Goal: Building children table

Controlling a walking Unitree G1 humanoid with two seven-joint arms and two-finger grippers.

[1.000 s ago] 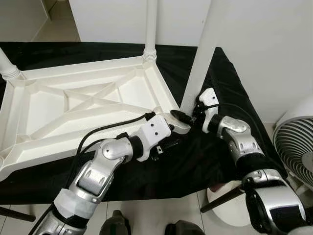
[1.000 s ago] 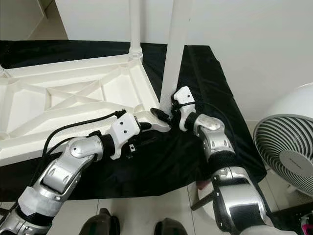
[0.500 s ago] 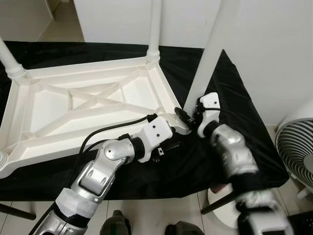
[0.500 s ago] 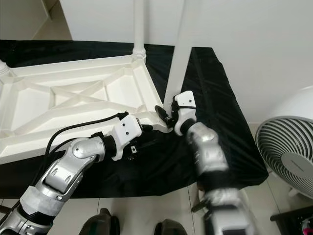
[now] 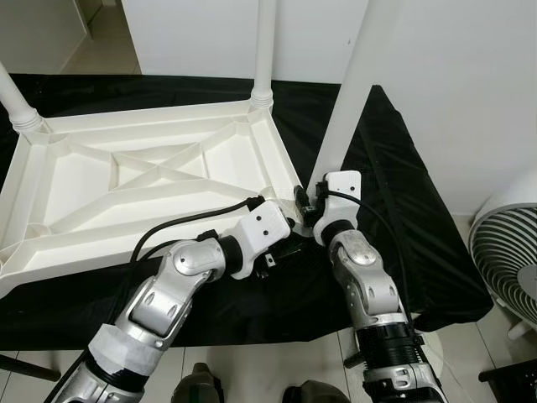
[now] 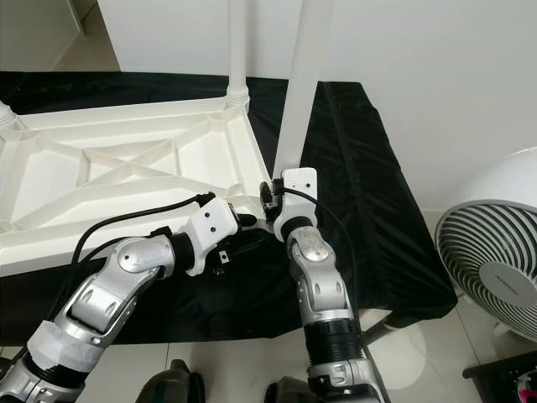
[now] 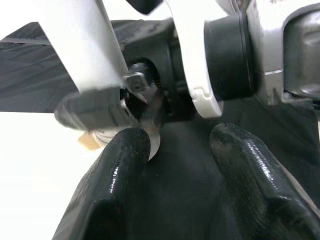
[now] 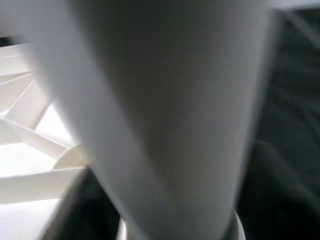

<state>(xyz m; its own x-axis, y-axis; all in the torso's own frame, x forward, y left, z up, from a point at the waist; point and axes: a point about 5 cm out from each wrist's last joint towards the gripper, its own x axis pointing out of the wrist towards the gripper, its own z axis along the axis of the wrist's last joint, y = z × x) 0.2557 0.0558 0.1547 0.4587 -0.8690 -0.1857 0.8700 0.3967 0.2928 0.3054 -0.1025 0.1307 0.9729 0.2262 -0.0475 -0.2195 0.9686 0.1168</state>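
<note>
We see the white tabletop point(image 5: 143, 180) lying upside down on a black cloth point(image 5: 394, 210), its ribbed underside facing up. At its far left corner one leg point(image 5: 15, 107) stands in its socket, and a second leg point(image 5: 264, 50) rises from the far right corner.

Our left gripper point(image 5: 289, 243) reaches in from the lower left to the tabletop's near right corner. In the left wrist view its two black fingers point(image 7: 112, 190) are spread apart, with dark cloth showing between them and the white corner just beyond their tips.

At that same corner a third leg point(image 5: 348, 92) stands tilted, leaning away to the right at its top, its foot touching the corner. Our right gripper point(image 5: 309, 201) is pressed against the base of this leg from the near side. The right wrist view is a blurred close look at the leg point(image 8: 165, 110), and we cannot tell whether these fingers are spread or clamped.

At the far right, a white fan point(image 5: 508, 252) stands on the floor beside the cloth.
</note>
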